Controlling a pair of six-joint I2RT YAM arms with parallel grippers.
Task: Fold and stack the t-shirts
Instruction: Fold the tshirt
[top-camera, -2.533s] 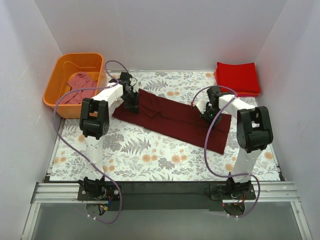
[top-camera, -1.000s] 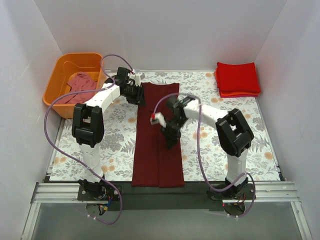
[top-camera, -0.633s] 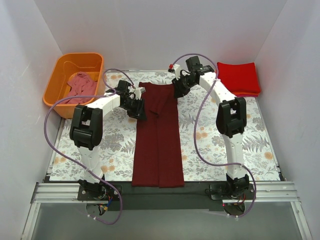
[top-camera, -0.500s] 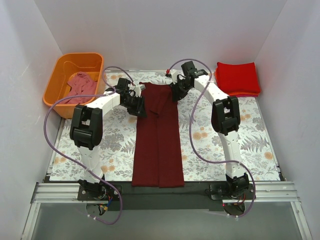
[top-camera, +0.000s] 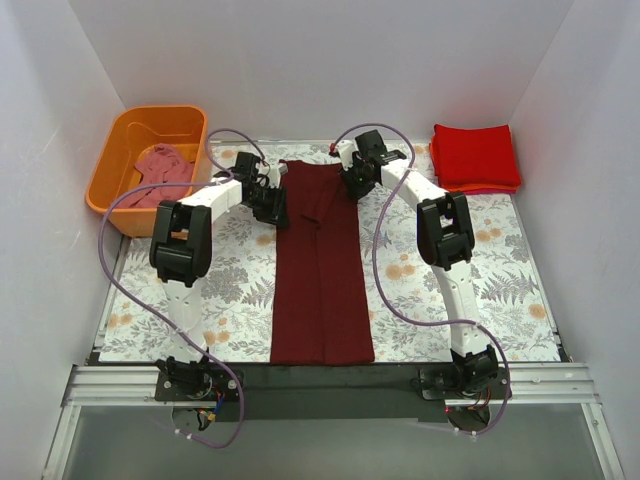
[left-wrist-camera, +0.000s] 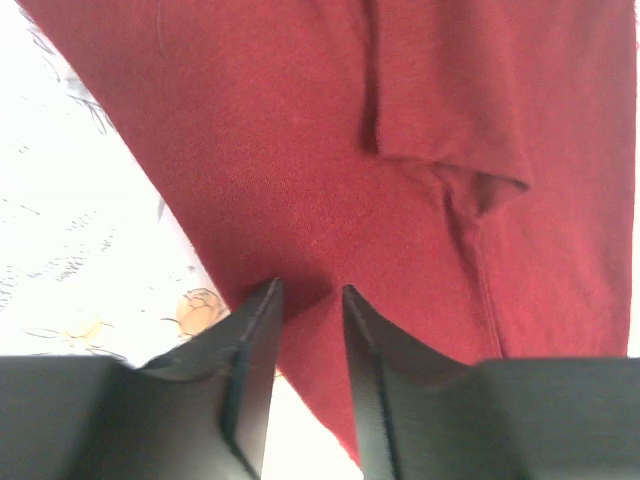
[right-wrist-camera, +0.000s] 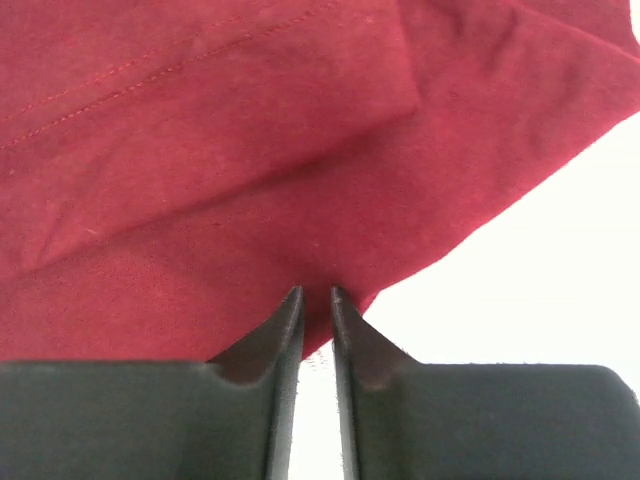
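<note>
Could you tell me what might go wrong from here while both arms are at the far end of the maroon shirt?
1. The right end effector is slightly open at the very edge of the maroon t-shirt, so the cloth could slip out when lifted.
2. A folded-in sleeve lies loose near the left end effector; it may bunch into the next fold.
3. The near hem lies at the front edge of the table and might slide off.
</note>
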